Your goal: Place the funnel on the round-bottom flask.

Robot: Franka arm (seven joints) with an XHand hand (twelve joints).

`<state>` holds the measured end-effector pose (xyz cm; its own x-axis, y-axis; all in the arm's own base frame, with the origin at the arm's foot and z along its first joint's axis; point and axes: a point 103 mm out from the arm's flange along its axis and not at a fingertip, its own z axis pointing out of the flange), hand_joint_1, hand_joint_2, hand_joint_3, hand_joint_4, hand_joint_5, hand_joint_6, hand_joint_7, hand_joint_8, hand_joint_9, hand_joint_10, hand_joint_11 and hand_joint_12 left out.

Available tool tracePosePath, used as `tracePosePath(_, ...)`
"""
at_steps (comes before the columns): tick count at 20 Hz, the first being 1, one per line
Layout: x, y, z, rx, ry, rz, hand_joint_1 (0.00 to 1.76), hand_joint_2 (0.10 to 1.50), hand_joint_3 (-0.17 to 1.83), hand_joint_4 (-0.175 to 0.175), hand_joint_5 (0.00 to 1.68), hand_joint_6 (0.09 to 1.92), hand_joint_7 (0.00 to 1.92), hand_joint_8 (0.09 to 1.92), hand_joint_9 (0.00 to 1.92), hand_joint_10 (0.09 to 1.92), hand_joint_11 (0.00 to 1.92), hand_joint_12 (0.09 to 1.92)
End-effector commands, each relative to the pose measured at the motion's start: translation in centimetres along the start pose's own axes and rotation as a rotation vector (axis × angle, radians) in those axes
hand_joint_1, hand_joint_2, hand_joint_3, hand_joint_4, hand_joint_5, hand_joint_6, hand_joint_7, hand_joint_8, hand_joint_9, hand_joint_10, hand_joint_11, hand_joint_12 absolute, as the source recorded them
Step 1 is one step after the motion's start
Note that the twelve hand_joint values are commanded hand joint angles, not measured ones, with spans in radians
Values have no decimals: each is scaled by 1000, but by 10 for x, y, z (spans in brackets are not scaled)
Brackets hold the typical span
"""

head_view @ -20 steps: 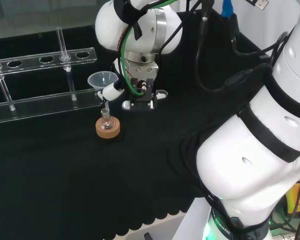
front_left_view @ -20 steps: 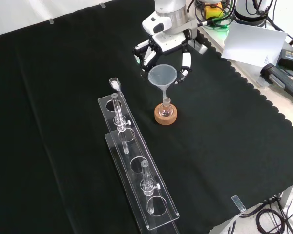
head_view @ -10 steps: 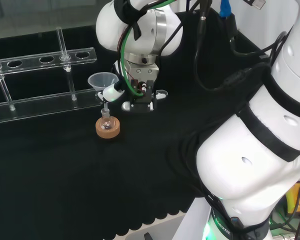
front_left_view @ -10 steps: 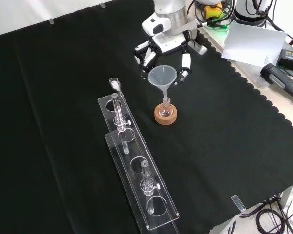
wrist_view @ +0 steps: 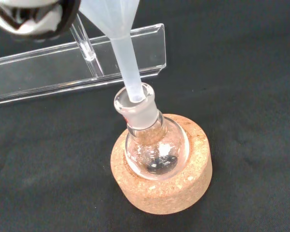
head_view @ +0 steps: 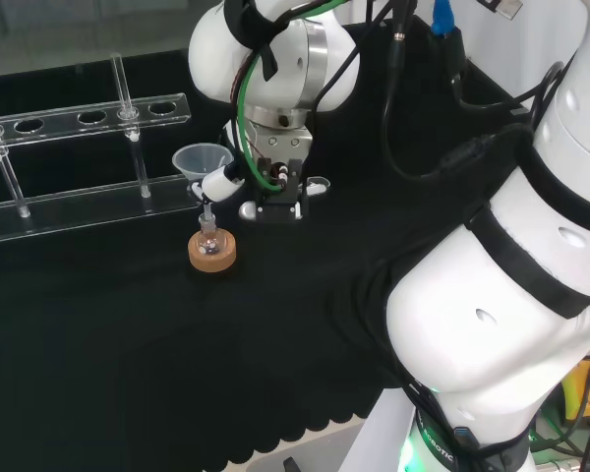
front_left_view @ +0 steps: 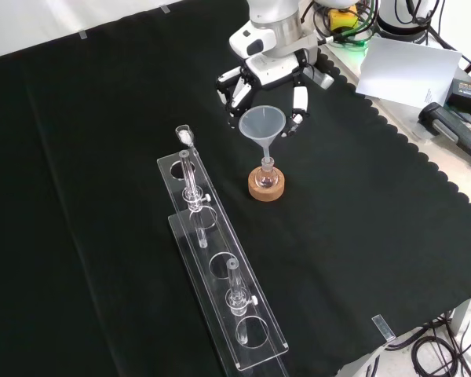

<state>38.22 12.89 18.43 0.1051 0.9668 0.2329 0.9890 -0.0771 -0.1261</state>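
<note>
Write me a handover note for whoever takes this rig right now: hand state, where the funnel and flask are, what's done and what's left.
Hand: open, fingers spread around the funnel's cone; whether they touch it cannot be told.
Funnel: upright, its stem inside the neck of the round-bottom flask, as the wrist view shows.
Flask: seated in the cork ring on the black cloth, beside the clear tube rack.
Done: funnel carried over and its stem entered in the neck.
Left: confirm the funnel rests on the flask unaided, then probably back the hand away without knocking the cone.
</note>
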Motion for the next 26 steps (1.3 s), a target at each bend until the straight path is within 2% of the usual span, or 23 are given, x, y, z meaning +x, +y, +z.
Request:
tracePosePath(1,0,-2,4,-5,-1,-8,851,571,913,-69,715,689,1087,865,889,463,0,1541)
tracePosePath(12,-2,-4,9,-20,0,-13,852,571,914,-70,713,691,1085,864,889,461,0,1544)
tracePosePath(26,-1,-4,18,-1,-4,-25,856,572,915,-71,710,693,1080,864,890,459,0,1546)
